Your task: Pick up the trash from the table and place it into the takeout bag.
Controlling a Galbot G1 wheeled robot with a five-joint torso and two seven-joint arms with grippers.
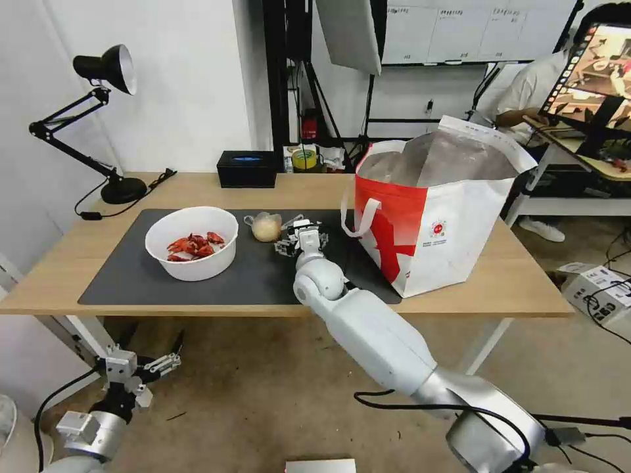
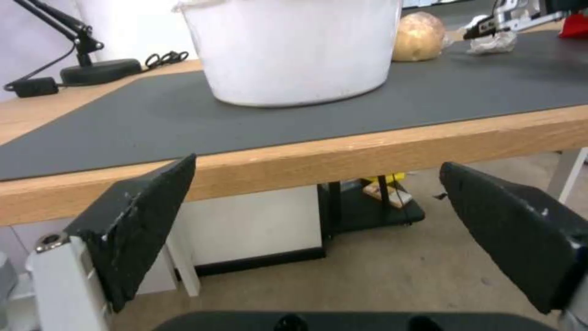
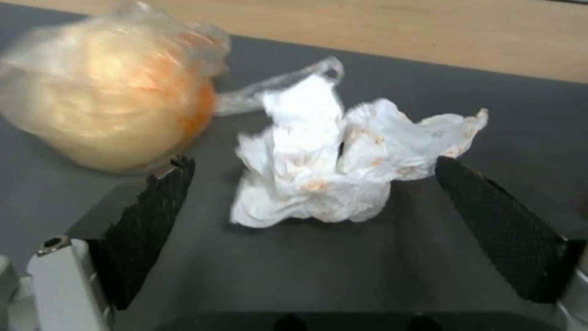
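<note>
Right gripper [image 3: 312, 211] is low over the dark mat [image 1: 263, 276], jaws spread wide around the crumpled tissue [image 3: 330, 165], pads not touching it. The small clear bag with the beige lump [image 1: 266, 226] sits just beside the tissue, at nine o'clock from it in the head view. Further toward nine, the white bowl of crayfish shells [image 1: 192, 242]. The takeout bag [image 1: 427, 217] stands open at three o'clock on the table [image 1: 519, 269]. Left gripper [image 2: 319, 230] hangs below the table edge, jaws wide and empty

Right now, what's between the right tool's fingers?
The crumpled tissue, lying on the grey mat between the open right tool's fingers, untouched; the right wrist view shows it. The bagged beige lump sits just outside.
</note>
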